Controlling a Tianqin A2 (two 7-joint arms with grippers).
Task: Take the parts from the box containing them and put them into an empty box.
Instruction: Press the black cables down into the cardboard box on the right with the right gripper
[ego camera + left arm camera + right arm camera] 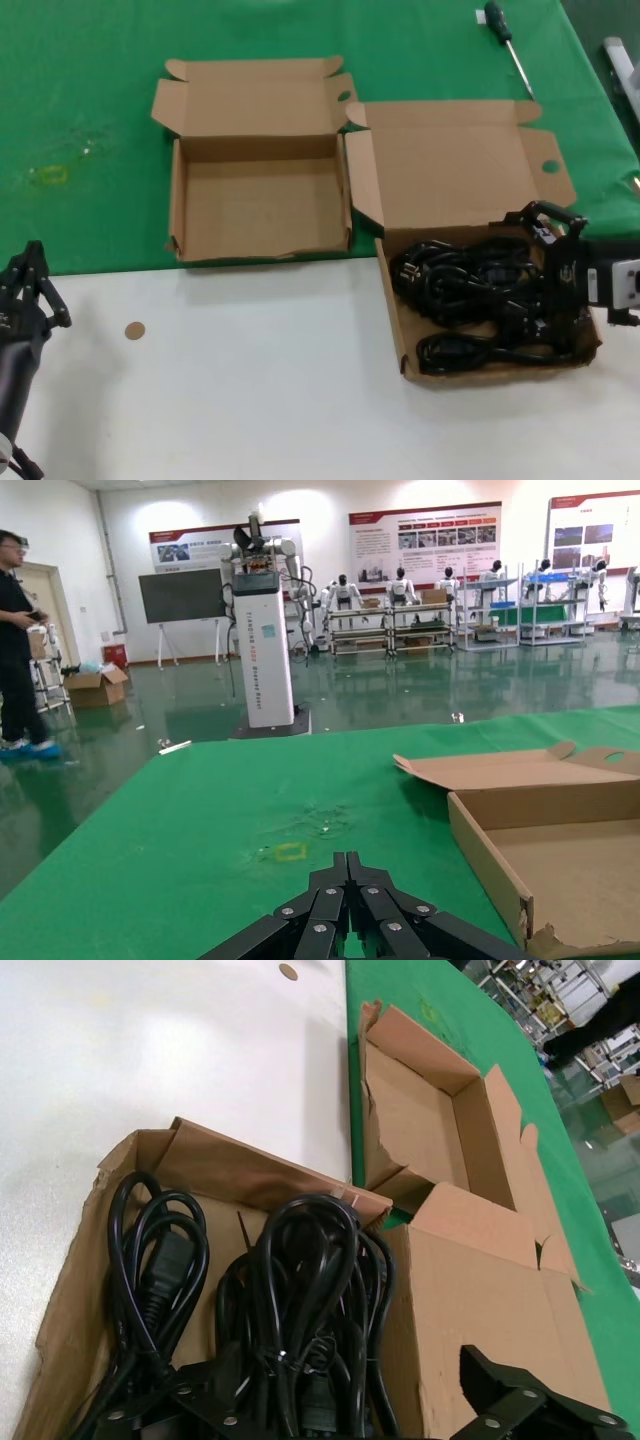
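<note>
Several bundles of black power cords, the parts [470, 300], lie in the larger brown box [392, 300] at the right, its broad lid [455, 170] folded back. My right gripper [535, 280] hangs open over that box's right end, low among the cords. In the right wrist view its fingers [175, 1400] straddle a looped cord bundle [300, 1290] without closing on it. The empty box [260, 215] with a ragged front wall sits to the left on the green mat. My left gripper [33, 255] is shut and parked at the near left, holding nothing.
A screwdriver [505, 40] lies on the green mat [80, 120] at the far right. A small brown disc [134, 330] rests on the white table near my left arm. The two boxes stand almost side by side. A yellow mark [290, 852] shows on the mat.
</note>
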